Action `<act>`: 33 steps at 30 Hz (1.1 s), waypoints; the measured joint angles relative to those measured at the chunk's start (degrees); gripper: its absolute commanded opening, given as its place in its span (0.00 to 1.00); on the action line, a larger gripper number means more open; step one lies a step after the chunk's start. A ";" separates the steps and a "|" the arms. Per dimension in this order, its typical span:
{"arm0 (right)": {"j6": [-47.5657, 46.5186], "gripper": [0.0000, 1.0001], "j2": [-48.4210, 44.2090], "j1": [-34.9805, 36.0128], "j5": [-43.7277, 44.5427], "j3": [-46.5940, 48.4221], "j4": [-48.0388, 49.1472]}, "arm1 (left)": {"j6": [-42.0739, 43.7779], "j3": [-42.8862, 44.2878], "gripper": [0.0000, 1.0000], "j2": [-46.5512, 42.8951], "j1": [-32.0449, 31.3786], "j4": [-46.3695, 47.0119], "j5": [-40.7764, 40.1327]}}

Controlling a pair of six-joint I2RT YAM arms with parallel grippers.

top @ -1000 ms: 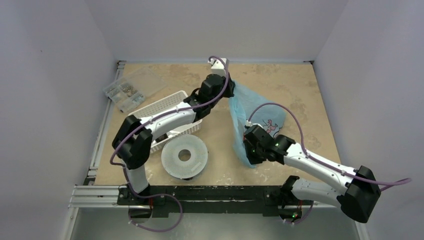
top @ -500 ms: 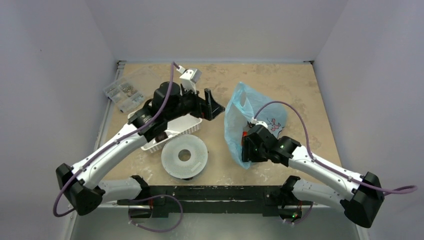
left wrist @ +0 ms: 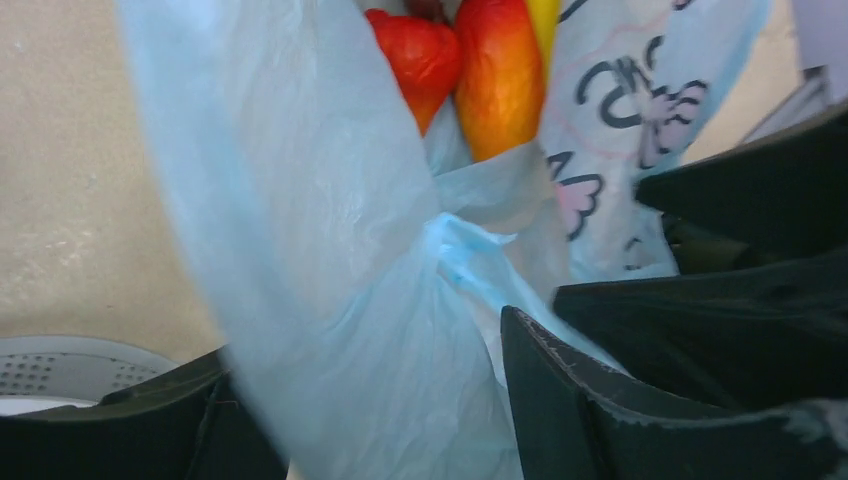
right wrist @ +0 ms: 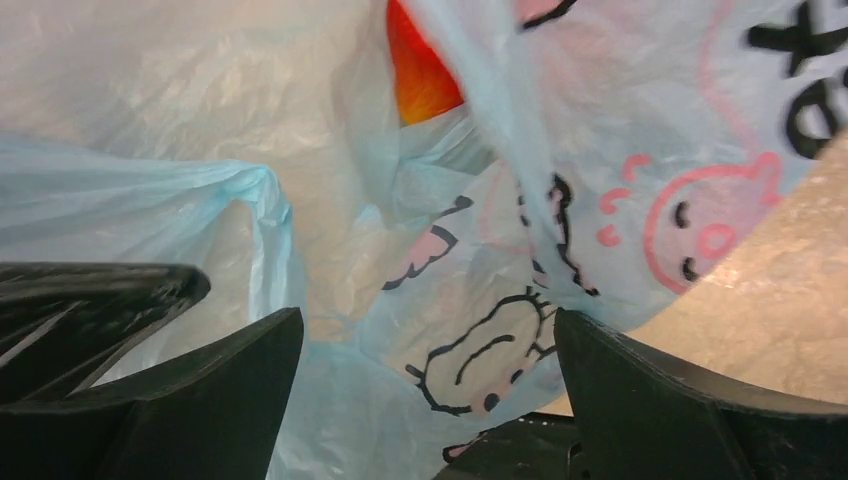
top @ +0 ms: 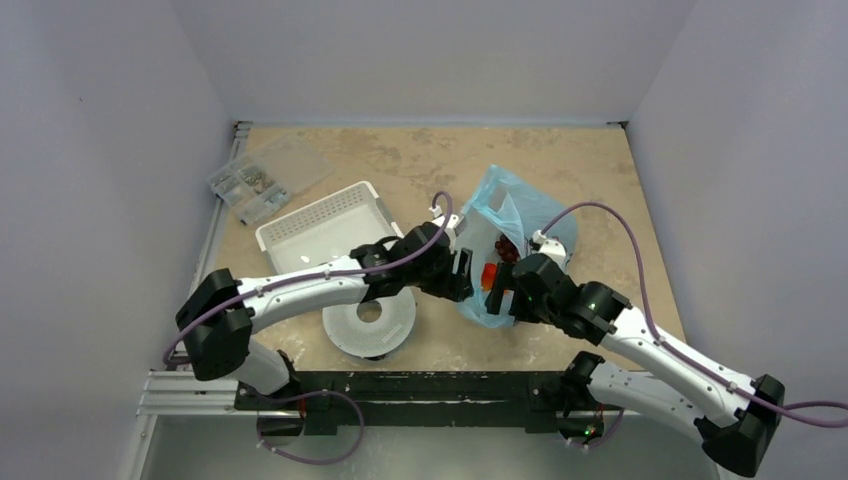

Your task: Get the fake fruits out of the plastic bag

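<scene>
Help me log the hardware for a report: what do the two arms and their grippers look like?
Both arms share a build: white tubular links with chunky black joint housings, seen on the left arm and right arm. A purple cable loops along each. The left gripper and right gripper are black, with broad matte wedge-shaped fingers.

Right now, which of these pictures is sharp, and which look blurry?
Top external view: even, soft light, sharp throughout, no glare. Left wrist view: the plastic bag is smeared by motion blur, the fake fruits crisper. Right wrist view: the bag's print blurs toward the top right, the near fingers dark silhouettes.
</scene>
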 measured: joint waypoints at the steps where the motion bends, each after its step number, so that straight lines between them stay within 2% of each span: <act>1: 1.14 0.99 -0.81 0.00 1.49 0.26 -1.03 | -0.52 -0.09 0.49 1.09 -0.76 -0.28 -1.22; 4: 5.11 0.99 -1.73 0.04 6.14 1.70 -4.72 | -1.64 -1.95 0.28 1.40 -3.17 -0.17 -5.53; 7: 9.70 0.99 -1.73 0.04 9.81 2.43 -8.04 | -3.21 -5.49 0.21 0.61 -6.27 1.70 -7.63; 8: 10.93 0.99 -1.73 0.04 10.64 2.43 -8.90 | -3.74 -6.78 0.13 0.42 -7.21 2.23 -7.98; 9: 11.80 0.99 -1.66 0.04 11.30 2.40 -9.35 | -4.59 -7.91 0.10 0.37 -7.98 2.67 -8.22; 11: 13.66 0.99 -1.16 -0.02 12.83 1.99 -9.64 | -5.68 -9.75 0.08 0.39 -8.85 3.43 -8.85; 14: 14.86 0.86 0.92 -0.48 14.14 0.07 -8.59 | -6.64 -11.15 0.07 0.39 -9.51 3.80 -10.67; 16: 15.19 0.69 2.58 -0.79 14.03 -1.53 -7.85 | -6.80 -11.65 0.07 0.35 -9.64 3.78 -11.98; 17: 15.30 0.63 3.45 -0.90 13.81 -2.60 -7.08 | -6.75 -11.87 0.08 0.26 -9.64 3.78 -12.48; 19: 14.88 0.44 3.91 -0.94 12.57 -4.74 -5.99 | -6.51 -12.41 0.14 -0.26 -9.64 3.48 -13.49; 20: 14.32 0.36 3.78 -0.94 12.24 -5.16 -5.84 | -6.25 -12.61 0.22 -0.61 -9.64 3.28 -13.88; 22: 13.40 0.25 2.80 -0.94 11.02 -6.01 -4.09 | -5.49 -12.70 0.45 -1.51 -9.64 2.82 -14.27; 23: 13.07 0.20 2.08 -0.94 10.45 -6.64 -2.99 | -4.83 -12.70 0.54 -2.08 -9.64 2.58 -14.34; 25: 12.22 0.14 0.46 -0.94 9.11 -8.81 0.00 | -3.43 -12.24 0.64 -3.76 -9.64 0.96 -14.23; 29: 11.28 0.09 2.19 -0.94 6.99 -11.69 3.67 | -0.87 -6.29 0.68 -6.73 -9.64 -4.04 -12.81; 33: 10.82 0.03 6.23 -0.94 6.49 -11.72 5.38 | 1.29 0.72 0.62 -10.97 -9.66 -4.15 -9.86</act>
